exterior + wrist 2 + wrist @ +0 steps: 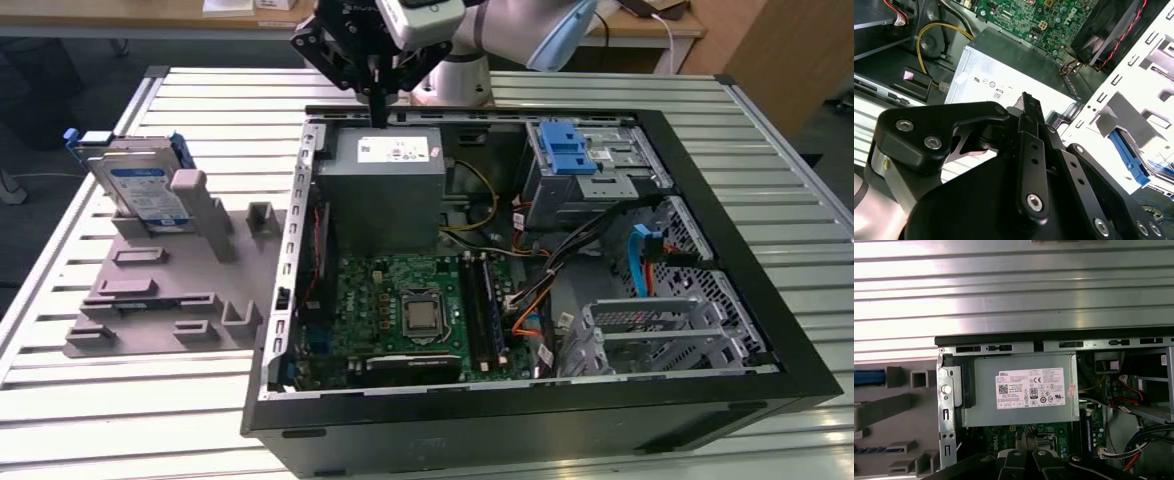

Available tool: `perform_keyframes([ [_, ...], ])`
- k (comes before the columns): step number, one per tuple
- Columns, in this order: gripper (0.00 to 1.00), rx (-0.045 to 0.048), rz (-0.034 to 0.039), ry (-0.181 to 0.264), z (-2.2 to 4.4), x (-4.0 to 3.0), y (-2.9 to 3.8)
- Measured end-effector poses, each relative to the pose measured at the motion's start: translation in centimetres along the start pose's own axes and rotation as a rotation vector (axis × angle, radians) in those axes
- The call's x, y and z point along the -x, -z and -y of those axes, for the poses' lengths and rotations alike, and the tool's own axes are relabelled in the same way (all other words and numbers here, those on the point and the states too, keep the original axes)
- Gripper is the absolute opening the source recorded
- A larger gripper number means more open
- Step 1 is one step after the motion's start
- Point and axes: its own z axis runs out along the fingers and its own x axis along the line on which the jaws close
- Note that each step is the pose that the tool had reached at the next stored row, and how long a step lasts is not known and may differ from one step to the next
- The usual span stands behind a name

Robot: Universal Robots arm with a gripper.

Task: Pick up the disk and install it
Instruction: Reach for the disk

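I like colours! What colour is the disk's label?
Blue and white on the disk, clearest in the exterior view.

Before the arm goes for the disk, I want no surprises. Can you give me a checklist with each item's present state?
1. Disk standing in the grey holder, nothing on it: ok.
2. Gripper empty: ok. The jaws are shut on nothing.
3. Gripper at the disk: not ok. It hangs over the power supply, to the exterior view's right of the disk.
4. Case open: ok.
5. Drive cage free for the disk: cannot tell.
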Motion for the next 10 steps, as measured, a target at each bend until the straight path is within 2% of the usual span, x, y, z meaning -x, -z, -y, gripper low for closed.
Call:
perform_keyframes([
  [3,0.11,0.0000,0.0000,0.000,-0.01,-0.20,0.00],
  [10,0.11,0.0000,0.0000,0.000,-0.09,-1.15,0.02],
])
